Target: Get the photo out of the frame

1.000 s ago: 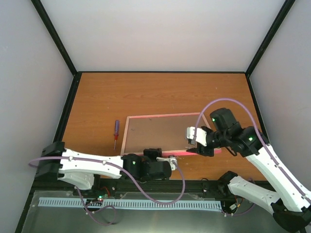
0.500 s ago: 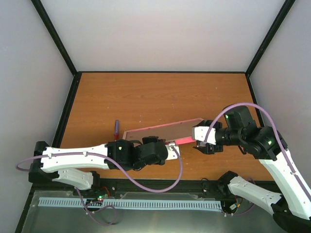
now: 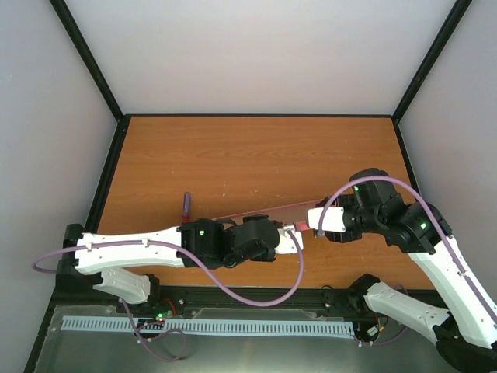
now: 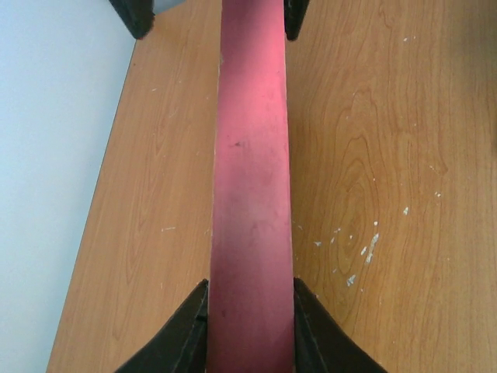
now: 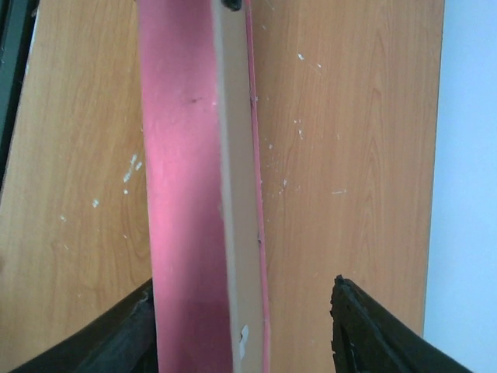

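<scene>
Frame (image 3: 256, 211) is tipped up on its edge at the near-middle of the bench (image 3: 233, 148), so from above it's just a thin pink sliver. Left gripper (image 4: 250, 330) pinches the pink rim, both fingers tight on it. Right gripper (image 5: 242, 334) sits spread around the frame's right end, one finger against the pink side and the other apart from the brown board (image 5: 237, 194). Screwdriver (image 3: 185, 203) lies just left of the frame.
</scene>
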